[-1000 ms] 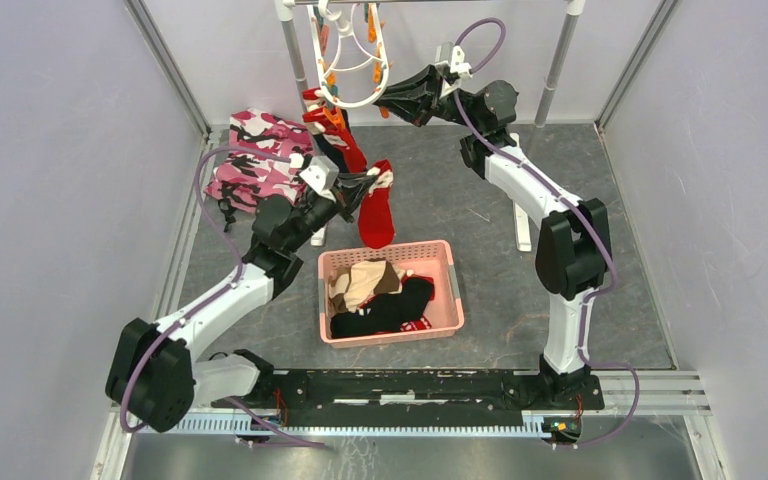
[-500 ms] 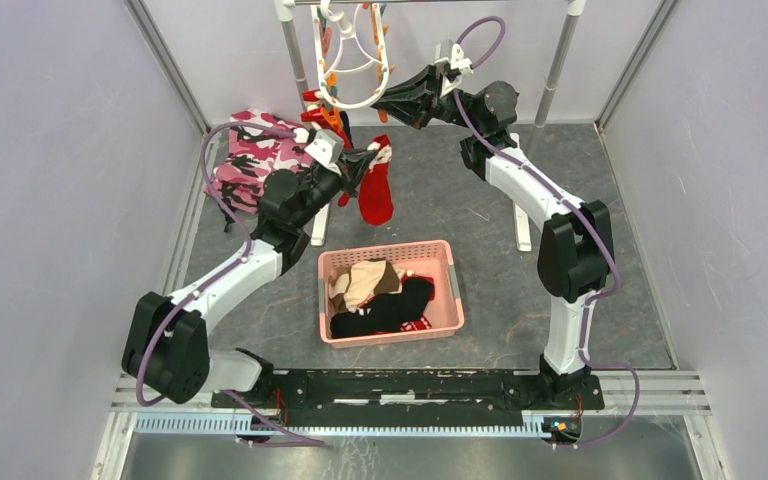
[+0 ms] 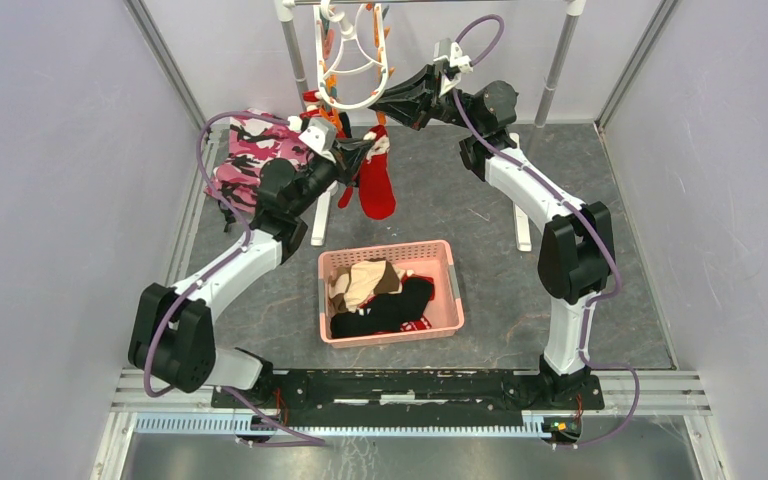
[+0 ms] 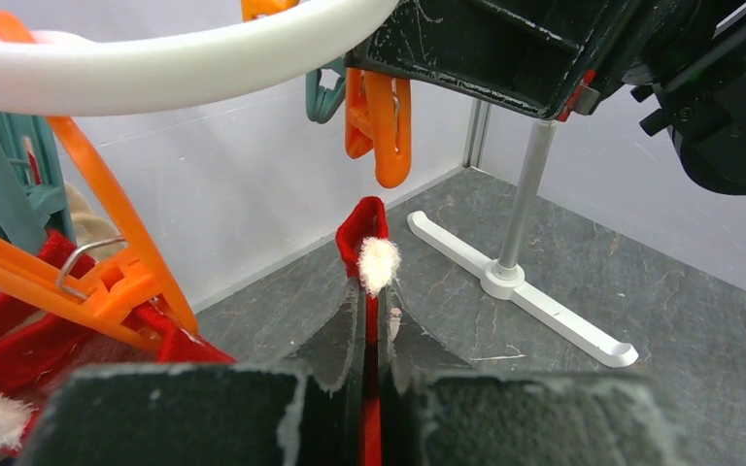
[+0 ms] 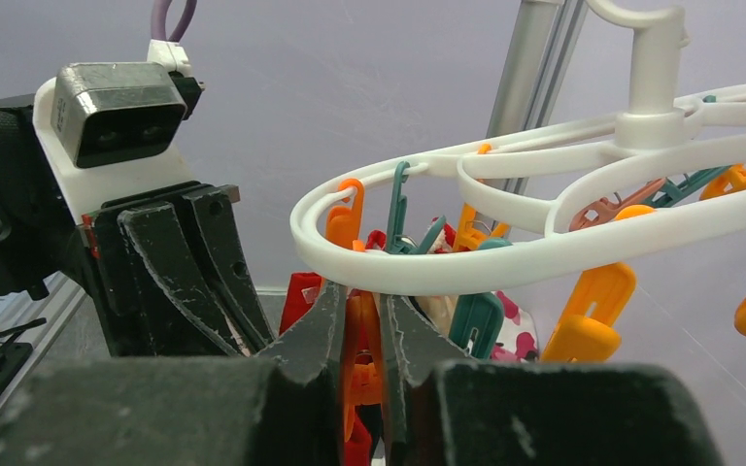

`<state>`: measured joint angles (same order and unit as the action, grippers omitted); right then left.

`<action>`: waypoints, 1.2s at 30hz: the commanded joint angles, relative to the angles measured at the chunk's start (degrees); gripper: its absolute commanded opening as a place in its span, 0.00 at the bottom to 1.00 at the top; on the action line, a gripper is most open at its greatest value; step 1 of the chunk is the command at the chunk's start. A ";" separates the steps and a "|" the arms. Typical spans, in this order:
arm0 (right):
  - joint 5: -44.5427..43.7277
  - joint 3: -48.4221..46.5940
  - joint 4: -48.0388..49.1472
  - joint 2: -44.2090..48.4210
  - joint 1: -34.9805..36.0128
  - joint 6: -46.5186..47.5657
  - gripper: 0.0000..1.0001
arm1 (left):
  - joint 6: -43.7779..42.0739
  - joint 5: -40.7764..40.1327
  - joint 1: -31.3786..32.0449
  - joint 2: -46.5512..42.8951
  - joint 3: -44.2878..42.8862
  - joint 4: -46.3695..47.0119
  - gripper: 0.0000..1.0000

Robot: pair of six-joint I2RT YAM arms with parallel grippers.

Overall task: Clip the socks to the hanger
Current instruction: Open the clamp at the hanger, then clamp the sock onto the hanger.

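the left end effector (image 4: 371, 291) is pressed together on a red fabric sock with a white tuft (image 4: 363, 233), holding its top edge just below an orange plastic clip (image 4: 381, 126). that clip hangs from the white oval plastic hanger (image 5: 505, 264) and is pinched between the fingers of the right end effector (image 5: 359, 320). the sock's body dangles above the dark grey desk (image 3: 430, 200). black and beige socks (image 3: 385, 310) lie in a pink plastic basket (image 3: 456, 290) nearer the arm bases.
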<state>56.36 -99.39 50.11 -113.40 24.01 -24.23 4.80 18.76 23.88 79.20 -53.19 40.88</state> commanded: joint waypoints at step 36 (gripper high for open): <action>2.08 0.69 -1.50 3.17 0.64 -0.30 0.05 | 11.98 9.62 -2.93 3.18 -6.11 10.00 0.02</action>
<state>56.53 -99.37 49.12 -113.30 24.18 -23.99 12.71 27.16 21.45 81.93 -56.64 46.24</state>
